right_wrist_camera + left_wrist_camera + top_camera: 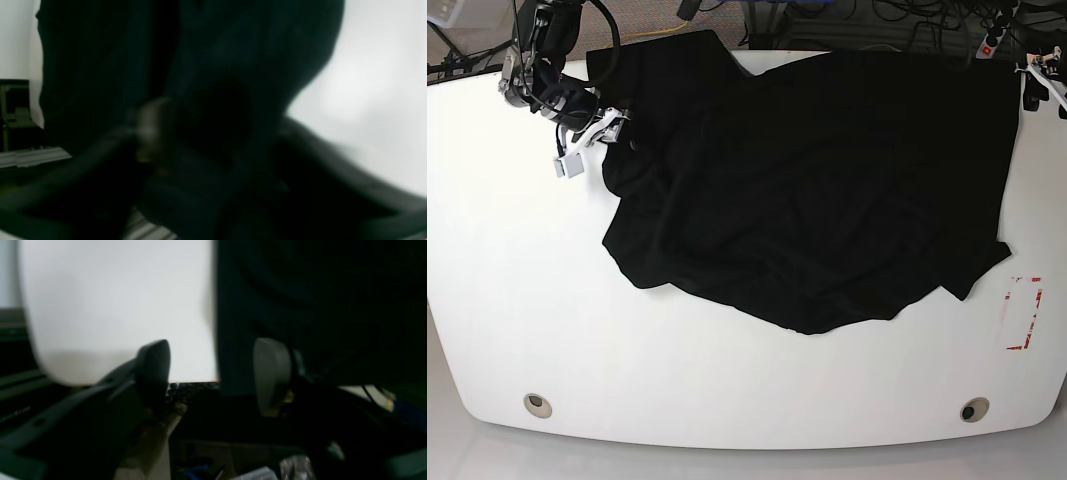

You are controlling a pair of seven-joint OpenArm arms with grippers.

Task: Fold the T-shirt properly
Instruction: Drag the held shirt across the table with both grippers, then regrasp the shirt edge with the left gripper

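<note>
The T-shirt (817, 190) lies crumpled across the far part of the table (517, 300). It looks soft, light and limp, so I would grasp its edges. My left hand (213, 373) is open; my right hand (592, 135) is open too.
</note>
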